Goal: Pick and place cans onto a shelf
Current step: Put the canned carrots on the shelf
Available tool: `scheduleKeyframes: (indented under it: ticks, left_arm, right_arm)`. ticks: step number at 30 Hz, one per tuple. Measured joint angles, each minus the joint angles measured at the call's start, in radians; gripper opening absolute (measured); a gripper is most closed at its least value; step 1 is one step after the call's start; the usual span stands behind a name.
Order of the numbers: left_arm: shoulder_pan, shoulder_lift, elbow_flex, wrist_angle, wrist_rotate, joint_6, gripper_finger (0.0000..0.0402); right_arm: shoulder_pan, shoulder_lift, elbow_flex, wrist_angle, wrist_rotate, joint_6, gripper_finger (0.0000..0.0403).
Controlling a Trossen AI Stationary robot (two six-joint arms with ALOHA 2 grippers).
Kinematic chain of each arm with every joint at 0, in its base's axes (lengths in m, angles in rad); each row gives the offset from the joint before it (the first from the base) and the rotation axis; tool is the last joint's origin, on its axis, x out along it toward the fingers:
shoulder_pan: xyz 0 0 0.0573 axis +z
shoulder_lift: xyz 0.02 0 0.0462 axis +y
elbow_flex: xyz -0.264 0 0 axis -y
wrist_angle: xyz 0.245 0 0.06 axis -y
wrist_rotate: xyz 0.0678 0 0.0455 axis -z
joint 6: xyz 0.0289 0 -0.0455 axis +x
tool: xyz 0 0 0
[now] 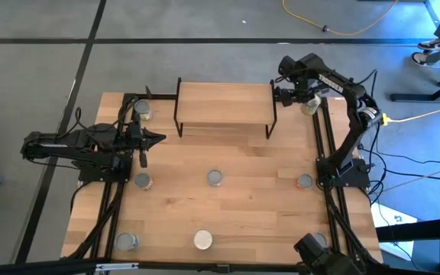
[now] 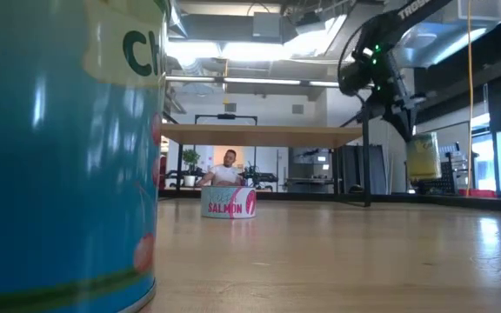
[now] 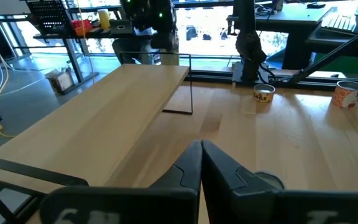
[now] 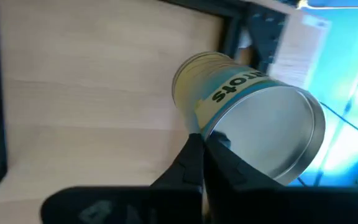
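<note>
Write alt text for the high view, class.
Seen from above, the right gripper holds a can just beside the empty shelf, while the left gripper waits, shut, over the table, where more cans stand.

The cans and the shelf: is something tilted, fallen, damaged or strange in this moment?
Only one thing: the yellow-labelled can in the right gripper is held in the air beside the shelf, not upright. The cans on the table look upright, and the shelf top is bare.
</note>
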Motion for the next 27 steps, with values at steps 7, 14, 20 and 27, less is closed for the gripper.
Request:
scheduleKeyframes:
  ticks: [7,14,20,27]
  left_arm:
    - [0.000,0.000,0.000,0.000,0.000,0.000,0.0000]
    - [0.000,0.000,0.000,0.000,0.001,0.000,0.0000]
    - [0.000,0.000,0.000,0.000,0.001,-0.002,0.0000]
    - [0.000,0.000,0.000,-0.001,0.001,-0.047,0.0000]
  right_arm:
    - [0.027,-0.063,0.162,-0.087,0.031,-0.077,0.0001]
    - [0.133,-0.082,0.407,-0.090,-0.038,-0.311,0.0000]
    - [0.239,-0.083,0.599,-0.091,-0.041,-0.371,0.0000]
    - [0.317,-0.035,0.737,-0.086,-0.118,-0.411,0.0000]
